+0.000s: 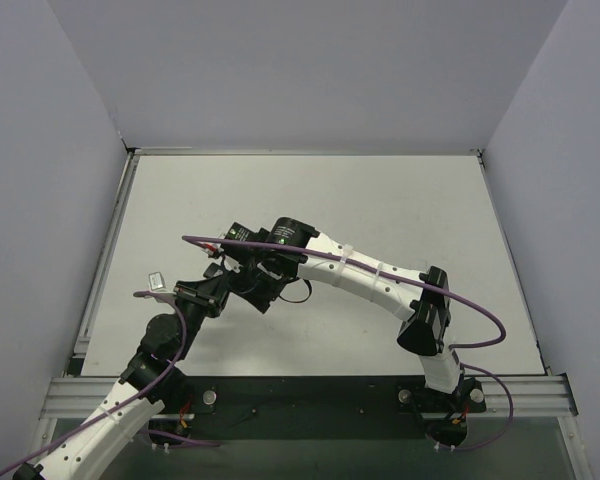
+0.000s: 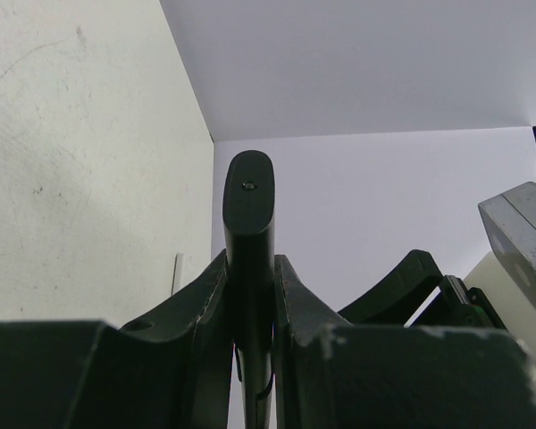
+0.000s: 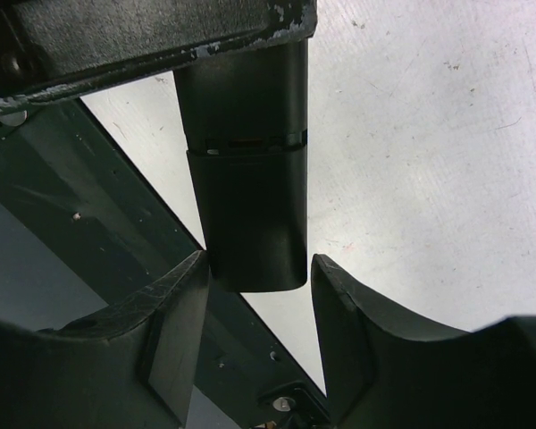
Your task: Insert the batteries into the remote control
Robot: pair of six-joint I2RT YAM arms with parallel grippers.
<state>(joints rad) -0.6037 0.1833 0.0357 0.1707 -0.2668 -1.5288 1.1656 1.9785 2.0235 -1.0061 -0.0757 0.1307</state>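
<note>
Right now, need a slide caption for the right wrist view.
Right gripper open around the end of the black remote held by the left gripper.

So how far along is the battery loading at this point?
Done: the remote is picked up, clamped edge-on in the left gripper. In hand: the right gripper has its fingers open on either side of the remote's end, just below the cover seam. Left: no batteries show in any view, so loading cannot be confirmed; the cover looks slightly open.
</note>
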